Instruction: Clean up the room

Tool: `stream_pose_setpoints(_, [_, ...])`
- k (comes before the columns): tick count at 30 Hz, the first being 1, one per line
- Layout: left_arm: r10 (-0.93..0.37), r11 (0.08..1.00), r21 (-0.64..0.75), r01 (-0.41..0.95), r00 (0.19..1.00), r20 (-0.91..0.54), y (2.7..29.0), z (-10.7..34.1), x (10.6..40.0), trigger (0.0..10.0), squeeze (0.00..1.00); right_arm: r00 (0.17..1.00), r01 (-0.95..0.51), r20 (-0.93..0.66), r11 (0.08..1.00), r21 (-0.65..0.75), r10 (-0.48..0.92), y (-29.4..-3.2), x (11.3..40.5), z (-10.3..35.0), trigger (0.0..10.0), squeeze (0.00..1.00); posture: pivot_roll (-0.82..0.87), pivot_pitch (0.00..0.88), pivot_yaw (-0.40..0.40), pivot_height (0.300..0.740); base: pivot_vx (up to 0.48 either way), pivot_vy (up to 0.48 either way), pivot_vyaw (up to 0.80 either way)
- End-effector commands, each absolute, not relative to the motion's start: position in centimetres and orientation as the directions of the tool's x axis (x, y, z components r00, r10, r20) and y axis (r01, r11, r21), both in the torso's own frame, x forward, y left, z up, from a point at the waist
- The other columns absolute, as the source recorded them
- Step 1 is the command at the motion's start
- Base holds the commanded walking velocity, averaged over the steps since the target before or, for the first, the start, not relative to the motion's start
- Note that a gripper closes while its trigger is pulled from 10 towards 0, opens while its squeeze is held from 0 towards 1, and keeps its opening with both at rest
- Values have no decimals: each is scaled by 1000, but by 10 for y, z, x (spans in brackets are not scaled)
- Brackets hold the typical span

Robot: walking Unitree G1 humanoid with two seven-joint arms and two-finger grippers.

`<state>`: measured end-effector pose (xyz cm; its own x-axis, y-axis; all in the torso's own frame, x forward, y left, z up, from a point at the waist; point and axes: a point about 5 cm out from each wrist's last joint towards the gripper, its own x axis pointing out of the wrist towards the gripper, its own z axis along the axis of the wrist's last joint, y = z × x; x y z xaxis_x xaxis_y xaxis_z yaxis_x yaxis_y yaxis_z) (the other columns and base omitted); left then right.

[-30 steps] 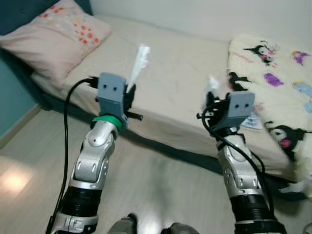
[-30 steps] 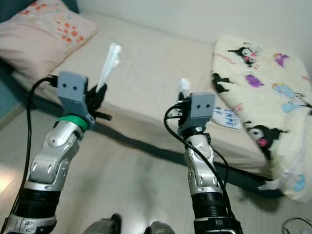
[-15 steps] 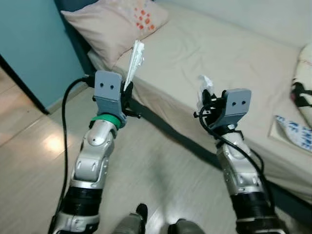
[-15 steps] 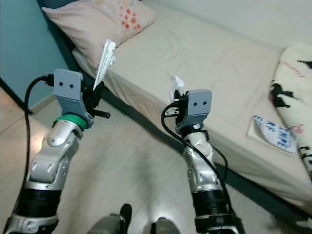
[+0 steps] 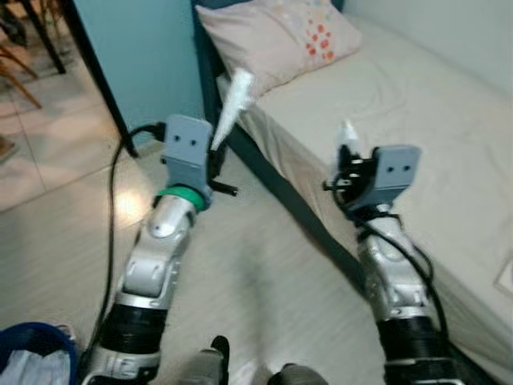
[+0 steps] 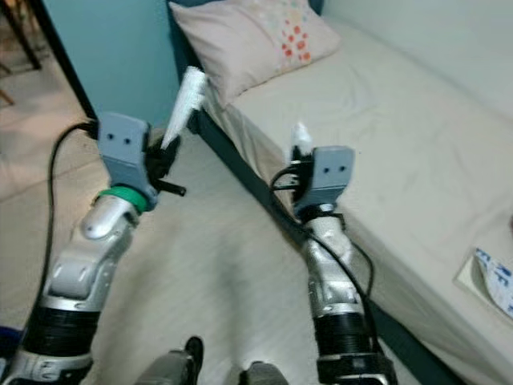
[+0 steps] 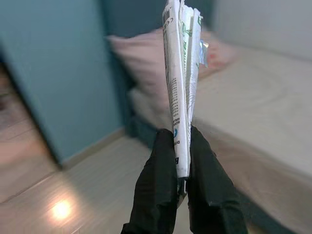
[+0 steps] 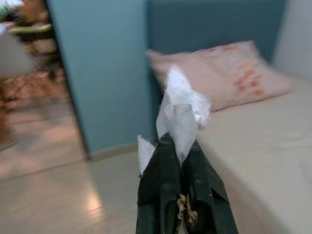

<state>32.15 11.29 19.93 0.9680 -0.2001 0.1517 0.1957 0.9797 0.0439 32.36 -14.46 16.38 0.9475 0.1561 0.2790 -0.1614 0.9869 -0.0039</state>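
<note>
White wrapper (image 7: 181, 83) pinched by left end effector (image 7: 179, 146); right end effector (image 8: 176, 151) grips tissue (image 8: 180, 114); wrist cams show print.

Flat white printed wrapper (image 7: 179, 73) upright, pinched at its lower end, crumpled white tissue (image 8: 180, 114), possibly paper, sticking up between black fingers (image 8: 161, 180)

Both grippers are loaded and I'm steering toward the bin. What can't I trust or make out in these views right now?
- Blue bin: cut off by the left eye view's bottom-left corner; how full it is cannot be judged.
- Wrapper in the left gripper: print too small to read.
- Crumpled tissue in the right gripper: its lower part hidden between the fingers.
- Printed packet on the bed: cut by the right eye view's edge.
- Doorway furniture: blurred in the right wrist view.
</note>
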Motion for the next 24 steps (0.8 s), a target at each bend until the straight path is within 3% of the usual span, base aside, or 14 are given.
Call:
stream_pose_setpoints(1, [-208, 978, 51, 203, 970, 125, 110, 194, 321, 10000, 0, 951, -164, 265, 986, -2, 159, -146, 322, 160, 10000, 0, -57, 54, 29, 737, 0, 0, 781])
stream_pose_setpoints(12, [-189, 981, 65, 182, 974, 125, 113, 193, 323, 10000, 0, 946, -182, 273, 983, -4, 176, -144, 322, 162, 10000, 0, -59, 48, 28, 737, 0, 0, 781])
stream_pose_setpoints(16, [-180, 982, 77, 171, 976, 123, 114, 192, 324, 10000, 0, 946, -178, 275, 984, 5, 170, -144, 323, 162, 10000, 0, -60, 48, 28, 737, 326, 0, 594])
stream_pose_setpoints(24, [-166, 984, 82, 158, 979, 114, 115, 189, 325, 10000, 0, 945, -169, 289, 985, 26, 155, -146, 323, 165, 10000, 0, -61, 46, 28, 737, 470, 0, 0])
